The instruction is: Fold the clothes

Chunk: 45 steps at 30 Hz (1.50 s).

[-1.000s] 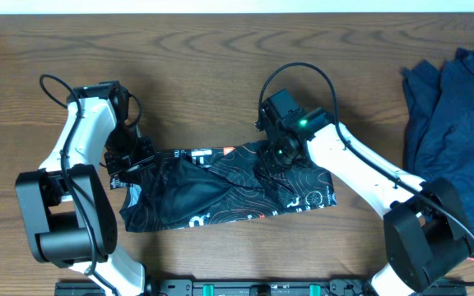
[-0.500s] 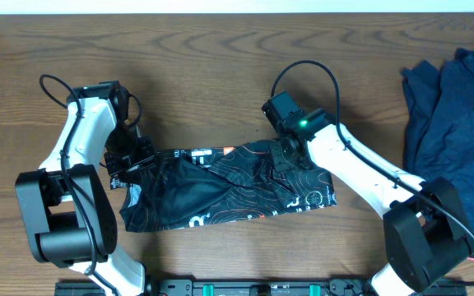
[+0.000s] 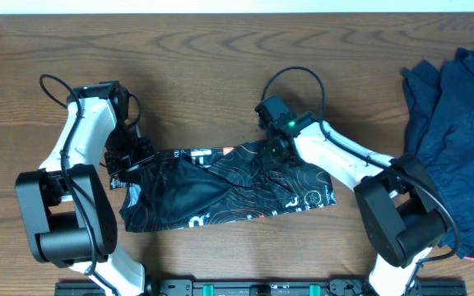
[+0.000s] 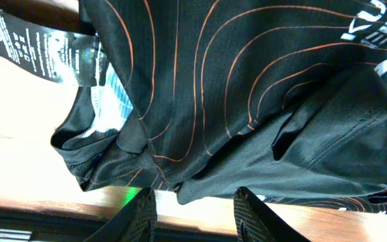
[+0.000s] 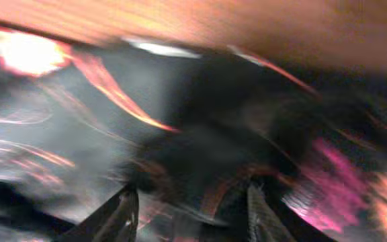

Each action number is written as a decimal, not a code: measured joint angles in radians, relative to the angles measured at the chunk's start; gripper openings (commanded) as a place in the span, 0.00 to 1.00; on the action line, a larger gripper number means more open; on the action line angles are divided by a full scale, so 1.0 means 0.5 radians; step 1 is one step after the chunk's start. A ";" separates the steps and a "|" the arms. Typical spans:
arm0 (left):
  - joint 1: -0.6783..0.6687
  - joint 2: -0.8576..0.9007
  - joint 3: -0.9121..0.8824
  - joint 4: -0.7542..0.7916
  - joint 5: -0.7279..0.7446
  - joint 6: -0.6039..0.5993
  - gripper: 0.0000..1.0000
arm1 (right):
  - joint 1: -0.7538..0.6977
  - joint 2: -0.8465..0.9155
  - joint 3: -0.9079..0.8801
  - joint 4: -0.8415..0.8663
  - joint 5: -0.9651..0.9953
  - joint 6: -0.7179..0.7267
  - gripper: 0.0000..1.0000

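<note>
You are looking at a job barely begun. The black jersey (image 3: 229, 185) is lying across the lower centre of the overhead frame as a rumpled band, with its care label (image 4: 46, 44) hanging loose. The navy garments (image 3: 455, 123) are sitting heaped at the right edge, unfolded. Your left gripper (image 4: 195, 202) is holding its jaws parted at the hem. Your right gripper (image 5: 192, 202), though blurred, is also showing its jaws spread over the fabric.

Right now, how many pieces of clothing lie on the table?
2 that I can separate: a black jersey in the middle of the table, and a dark navy heap at the right edge. The heap may hold more than one garment.
</note>
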 measured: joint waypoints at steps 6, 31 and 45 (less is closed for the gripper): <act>0.000 -0.002 0.000 0.000 0.000 0.000 0.40 | 0.001 -0.005 0.001 0.146 -0.394 -0.156 0.55; 0.000 -0.007 -0.218 0.266 -0.220 0.000 0.86 | -0.265 -0.614 0.004 -0.726 0.544 -0.127 0.72; -0.044 -0.007 -0.560 0.504 -0.097 0.001 0.08 | -0.273 -0.614 0.004 -0.723 0.571 -0.127 0.72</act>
